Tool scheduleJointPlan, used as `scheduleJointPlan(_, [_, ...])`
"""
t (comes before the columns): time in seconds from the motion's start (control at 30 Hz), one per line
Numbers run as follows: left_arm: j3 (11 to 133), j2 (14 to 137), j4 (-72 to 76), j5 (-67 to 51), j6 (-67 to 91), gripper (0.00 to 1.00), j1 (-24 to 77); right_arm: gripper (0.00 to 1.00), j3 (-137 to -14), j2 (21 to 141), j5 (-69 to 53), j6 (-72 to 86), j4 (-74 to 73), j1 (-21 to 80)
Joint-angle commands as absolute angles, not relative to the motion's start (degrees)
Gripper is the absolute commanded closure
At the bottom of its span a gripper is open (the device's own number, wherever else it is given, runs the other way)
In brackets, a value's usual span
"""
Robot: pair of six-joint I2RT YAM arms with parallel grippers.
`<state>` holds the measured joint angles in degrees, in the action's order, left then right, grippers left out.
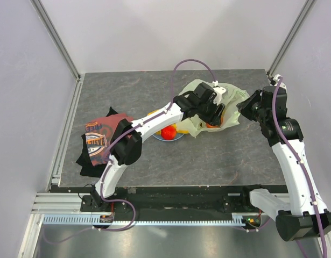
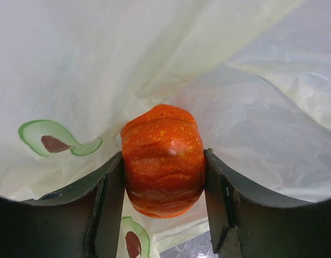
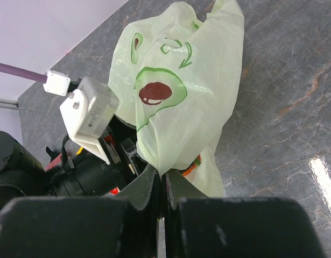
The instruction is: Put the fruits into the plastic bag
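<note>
From above, the plastic bag (image 1: 198, 88) lies crumpled on the far right part of the desk (image 1: 133, 86), near its far edge. The left tool (image 1: 215, 112) reaches into the bag's mouth from the left, and a patch of the orange-red fruit (image 1: 212, 124) shows at the opening beneath it. The right tool (image 1: 244, 107) meets the bag's right-hand edge. Just left of the bag, toward the desk's middle, a red fruit (image 1: 168, 132) and something yellow sit on the blue plate (image 1: 173, 138). A red printed T-shirt (image 1: 98, 141) lies by the left edge. In the left wrist view, the left tool (image 2: 164, 159) clamps the orange-red fruit (image 2: 162, 134) between its two fingers, one pad pressed to each side. Pale film of the plastic bag (image 2: 100, 59), with its avocado prints, surrounds the fruit behind and below. In the right wrist view, the right tool (image 3: 161, 185) has its fingers pinched together on a fold of the plastic bag (image 3: 176, 80), which rises from them. The left arm's white camera housing (image 3: 90, 113) sits just left of the bag, and a little orange shows through the film near the fingers.
</note>
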<state>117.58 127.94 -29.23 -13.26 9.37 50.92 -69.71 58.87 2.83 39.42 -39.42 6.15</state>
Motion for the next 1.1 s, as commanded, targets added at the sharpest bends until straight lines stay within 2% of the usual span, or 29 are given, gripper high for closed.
scheduleJointPlan(0.0, [118.7,128.3,-28.0,-15.3,4.7,0.53,52.6,0.94,-69.9,59.1,2.0,39.9,-37.5,6.0])
scheduleJointPlan(0.1, [117.5,129.1,-28.0,-18.1,3.8,0.53,53.3,0.94,-70.0,59.3,1.9,39.9,-37.4,6.0])
scheduleJointPlan(0.3, [115.5,130.6,-29.9,-15.1,1.8,0.49,53.6,0.94,-69.8,59.5,2.1,39.8,-37.5,6.0])
scheduleJointPlan(0.5, [115.7,131.3,-30.9,-11.3,1.8,0.4,53.6,0.94,-69.7,59.5,2.3,40.0,-37.4,6.0])
scheduleJointPlan(0.73, [117.0,131.0,-30.9,-11.3,1.8,0.21,53.6,0.94,-69.4,59.1,2.7,40.1,-37.5,6.0])
scheduleJointPlan(1.07, [119.5,128.7,-30.8,-12.0,2.5,0.12,53.6,0.93,-69.4,59.0,4.1,40.0,-37.4,6.0])
